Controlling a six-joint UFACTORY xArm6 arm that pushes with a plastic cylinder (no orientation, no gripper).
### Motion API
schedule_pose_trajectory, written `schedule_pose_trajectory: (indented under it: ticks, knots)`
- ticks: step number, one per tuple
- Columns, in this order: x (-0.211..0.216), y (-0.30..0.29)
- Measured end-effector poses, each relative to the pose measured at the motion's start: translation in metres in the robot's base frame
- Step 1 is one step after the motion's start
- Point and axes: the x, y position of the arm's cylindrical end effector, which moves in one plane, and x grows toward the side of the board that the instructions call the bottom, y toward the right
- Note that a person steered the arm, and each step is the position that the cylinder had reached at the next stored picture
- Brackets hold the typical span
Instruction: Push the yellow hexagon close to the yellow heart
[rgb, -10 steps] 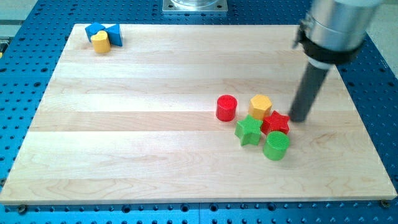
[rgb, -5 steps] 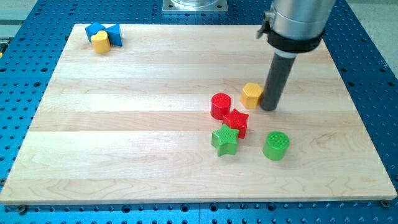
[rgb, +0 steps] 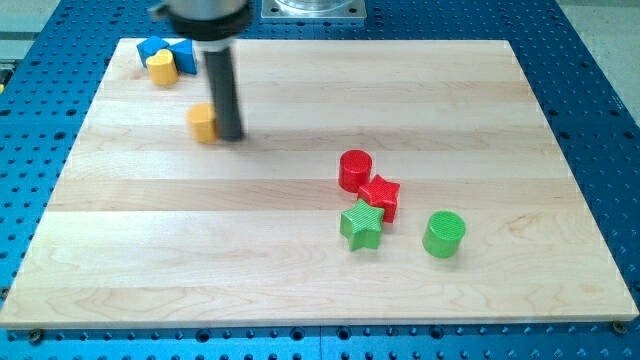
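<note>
Now, in the camera view's upper left, my tip (rgb: 231, 136) touches the right side of the small yellow hexagon block (rgb: 203, 122) on the pale wooden board (rgb: 200, 240); the rod has no jaws and holds nothing. The yellow heart block (rgb: 161, 68) lies near, up and left by the board's corner, against two blue blocks (rgb: 170, 50) whose shapes I cannot tell.

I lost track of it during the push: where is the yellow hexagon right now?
The yellow hexagon sits in the view's upper left, touching my tip on its right, below and right of the yellow heart.
</note>
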Motion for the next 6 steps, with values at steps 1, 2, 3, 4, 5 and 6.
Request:
schedule_pose_trajectory:
  ticks: [1,2,3,4,5,6]
  knots:
    - [-0.001,-0.059]
    - [0.027,-0.051]
    - [0.026,-0.081]
    - [-0.015,-0.085]
    - [-0.042,-0.084]
    - [-0.058,-0.095]
